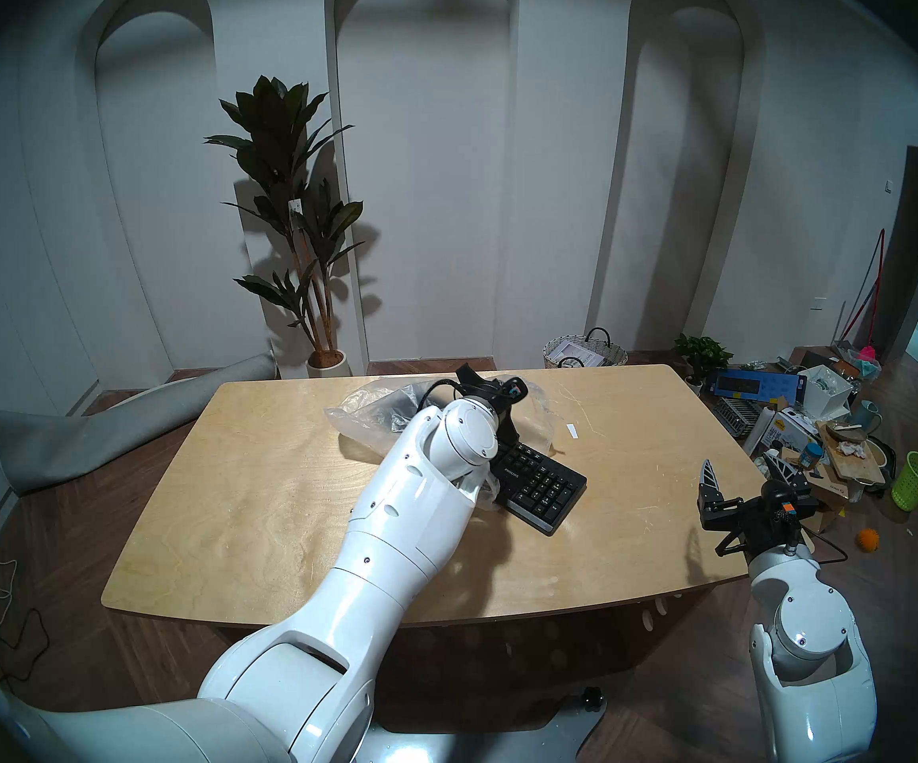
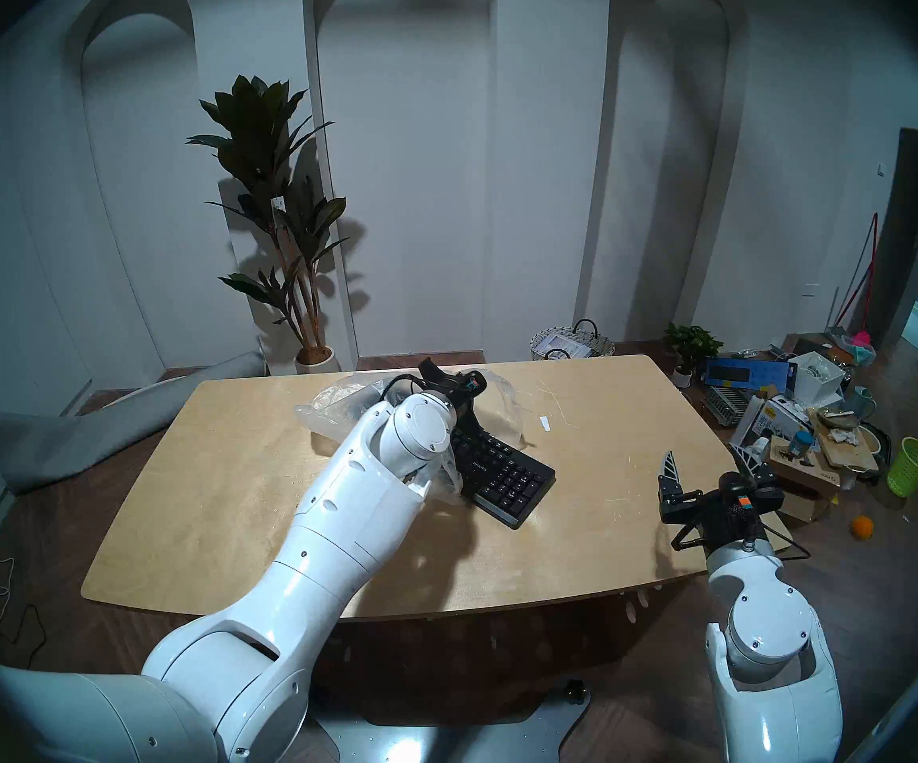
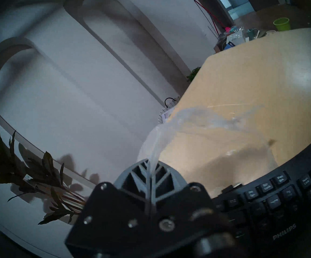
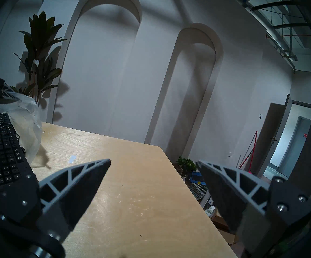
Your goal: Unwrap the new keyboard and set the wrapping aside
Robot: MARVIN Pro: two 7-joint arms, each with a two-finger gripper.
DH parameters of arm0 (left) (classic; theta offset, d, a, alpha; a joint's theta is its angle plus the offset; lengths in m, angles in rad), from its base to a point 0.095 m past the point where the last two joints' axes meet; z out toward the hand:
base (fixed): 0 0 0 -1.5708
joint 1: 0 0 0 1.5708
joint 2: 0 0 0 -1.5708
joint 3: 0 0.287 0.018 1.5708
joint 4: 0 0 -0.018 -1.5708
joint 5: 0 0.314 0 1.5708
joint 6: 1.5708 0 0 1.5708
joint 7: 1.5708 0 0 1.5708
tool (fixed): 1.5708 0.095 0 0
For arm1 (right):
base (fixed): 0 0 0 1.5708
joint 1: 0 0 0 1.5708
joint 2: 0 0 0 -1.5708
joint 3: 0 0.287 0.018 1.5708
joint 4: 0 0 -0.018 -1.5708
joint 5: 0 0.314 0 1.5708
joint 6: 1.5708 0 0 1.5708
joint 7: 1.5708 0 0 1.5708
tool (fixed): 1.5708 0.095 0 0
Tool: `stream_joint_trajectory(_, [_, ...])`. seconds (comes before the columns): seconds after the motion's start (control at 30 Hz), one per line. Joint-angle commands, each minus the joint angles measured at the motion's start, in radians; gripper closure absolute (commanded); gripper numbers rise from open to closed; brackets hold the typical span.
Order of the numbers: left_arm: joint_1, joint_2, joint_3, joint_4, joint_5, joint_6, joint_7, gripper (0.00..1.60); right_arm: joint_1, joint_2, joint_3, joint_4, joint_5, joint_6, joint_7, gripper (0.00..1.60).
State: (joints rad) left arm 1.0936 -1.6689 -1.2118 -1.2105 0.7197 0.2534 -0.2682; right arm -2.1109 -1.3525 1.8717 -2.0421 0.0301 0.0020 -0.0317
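Left wrist view: the left claw [image 3: 151, 170] is seen pinching the plastic bag [image 3: 169, 140], from which the Philips keyboard [image 3: 281, 200] beside it protrudes onto the worktop [image 3: 262, 75]. The right claw [image 4: 153, 162] is held spread, well apart.

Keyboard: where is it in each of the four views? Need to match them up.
Head stereo left: the keyboard is centre-right on the table, its left end hidden behind the left arm.
Head stereo right: centre, same pose.
Left wrist: bottom-right corner.
Right wrist: left edge.
Shared landmark: the clear plastic bag touching the keyboard.
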Motion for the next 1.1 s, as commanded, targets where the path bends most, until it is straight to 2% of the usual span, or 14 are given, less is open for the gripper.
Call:
stream_joint_trajectory(0.0, [-0.025, 0.057, -0.031, -0.057, -0.030, -0.047, -0.059, 1.60, -0.002, -0.002, -0.002, -0.026, 0.002, -0.003, 0.001, 0.00])
stream_joint_trajectory(0.03, [-0.016, 0.076, -0.013, -0.062, -0.017, -0.060, -0.079, 1.60, -0.002, -0.002, -0.002, -0.027, 0.002, -0.003, 0.001, 0.00])
stream_joint_trajectory(0.07, [-0.004, 0.105, 0.027, -0.066, 0.018, -0.072, -0.101, 1.22, -0.002, -0.002, -0.002, -0.026, 0.002, -0.003, 0.001, 0.00])
stream_joint_trajectory(0.1, [0.010, 0.118, 0.049, -0.069, 0.043, -0.092, -0.108, 0.61, -0.002, -0.002, -0.002, -0.026, 0.002, -0.003, 0.001, 0.00])
stream_joint_trajectory(0.13, [0.016, 0.130, 0.096, -0.057, 0.123, -0.108, -0.108, 0.23, 0.001, -0.001, -0.002, -0.022, 0.002, -0.005, 0.001, 0.00])
stream_joint_trajectory(0.17, [0.029, 0.147, 0.115, -0.067, 0.123, -0.119, -0.127, 0.00, 0.001, 0.000, -0.002, -0.021, 0.002, -0.005, 0.001, 0.00])
stream_joint_trajectory(0.3, [0.059, 0.191, 0.170, -0.092, 0.251, -0.176, -0.172, 0.00, 0.003, 0.001, -0.003, -0.017, 0.001, -0.005, 0.000, 0.00])
stream_joint_trajectory(0.33, [0.055, 0.212, 0.204, -0.102, 0.278, -0.183, -0.174, 0.00, 0.003, 0.001, -0.003, -0.016, 0.001, -0.005, 0.000, 0.00])
stream_joint_trajectory(0.5, [0.043, 0.259, 0.254, -0.137, 0.409, -0.217, -0.208, 0.00, 0.004, 0.001, -0.003, -0.016, 0.001, -0.005, 0.000, 0.00])
stream_joint_trajectory(0.6, [0.024, 0.300, 0.314, -0.172, 0.507, -0.233, -0.228, 0.00, 0.004, 0.001, -0.003, -0.016, 0.001, -0.005, 0.000, 0.00])
stream_joint_trajectory(0.63, [0.015, 0.331, 0.351, -0.205, 0.576, -0.234, -0.237, 0.00, 0.004, 0.001, -0.003, -0.017, 0.002, -0.005, 0.000, 0.00])
stream_joint_trajectory(0.67, [0.015, 0.331, 0.351, -0.205, 0.576, -0.234, -0.237, 0.00, 0.004, 0.001, -0.003, -0.017, 0.002, -0.005, 0.000, 0.00])
stream_joint_trajectory(0.83, [-0.042, 0.351, 0.395, -0.197, 0.746, -0.180, -0.244, 0.00, 0.002, 0.001, -0.003, -0.019, 0.002, -0.005, 0.000, 0.00])
stream_joint_trajectory(1.07, [-0.095, 0.313, 0.429, -0.080, 0.878, -0.099, -0.258, 0.00, 0.000, 0.000, -0.003, -0.023, 0.003, -0.005, 0.000, 0.00])
